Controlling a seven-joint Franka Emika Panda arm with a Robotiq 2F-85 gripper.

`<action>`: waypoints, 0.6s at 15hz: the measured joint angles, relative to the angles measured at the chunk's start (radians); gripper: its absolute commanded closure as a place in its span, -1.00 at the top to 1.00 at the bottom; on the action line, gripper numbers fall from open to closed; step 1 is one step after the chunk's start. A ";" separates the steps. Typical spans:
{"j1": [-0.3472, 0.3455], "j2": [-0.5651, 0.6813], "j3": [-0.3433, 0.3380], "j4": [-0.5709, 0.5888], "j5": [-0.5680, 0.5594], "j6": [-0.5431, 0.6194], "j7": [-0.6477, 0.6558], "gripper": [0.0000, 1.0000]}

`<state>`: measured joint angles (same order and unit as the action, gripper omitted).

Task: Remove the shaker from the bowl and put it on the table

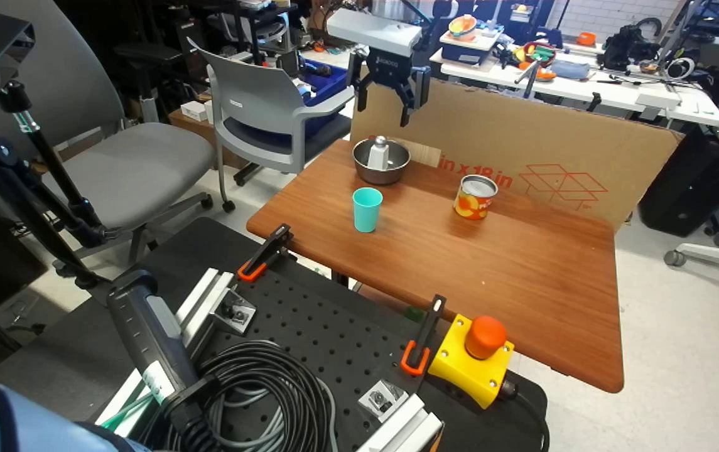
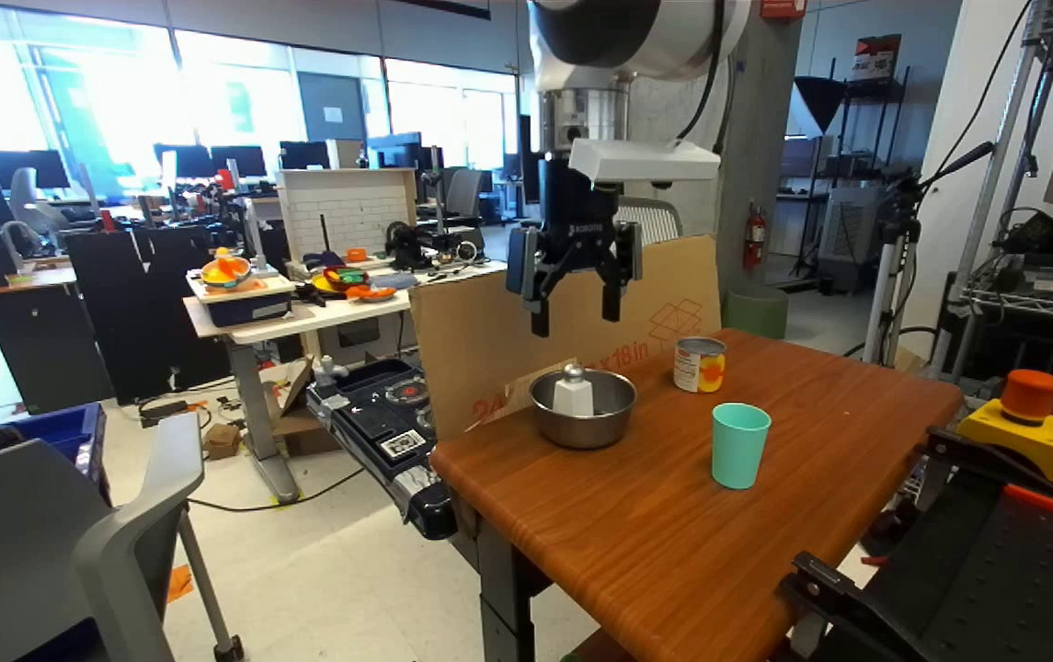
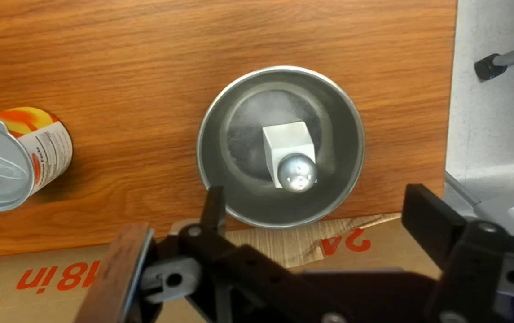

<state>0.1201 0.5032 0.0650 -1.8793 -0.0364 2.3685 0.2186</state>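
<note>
The white shaker [image 1: 378,157] with a shiny rounded metal top stands upright inside the steel bowl [image 1: 382,178]. The bowl sits on the brown wooden table [image 1: 522,270] near the cardboard edge. In an exterior view the shaker [image 2: 573,397] rises a little above the rim of the bowl [image 2: 584,430]. My gripper [image 1: 384,109] is open and empty, in the air above the bowl; it also shows in an exterior view [image 2: 576,315]. In the wrist view the fingers [image 3: 316,197] are wide apart, and the shaker [image 3: 288,137] lies between and beyond them, untouched, within the bowl [image 3: 346,148].
A teal cup [image 1: 367,210] stands near the bowl on the table's near side. An orange can [image 1: 476,198] stands to one side of the bowl. A cardboard sheet [image 1: 522,141] stands along the back edge. Clamps and a yellow emergency-stop box [image 1: 472,364] are at the near edge.
</note>
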 measured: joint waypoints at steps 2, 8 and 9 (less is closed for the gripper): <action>0.012 0.029 -0.012 0.020 -0.003 -0.008 0.005 1.00; 0.047 0.098 -0.044 0.077 -0.020 -0.058 0.026 1.00; 0.050 0.107 -0.046 0.086 -0.020 -0.068 0.027 1.00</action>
<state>0.1705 0.6103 0.0185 -1.7930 -0.0568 2.3004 0.2453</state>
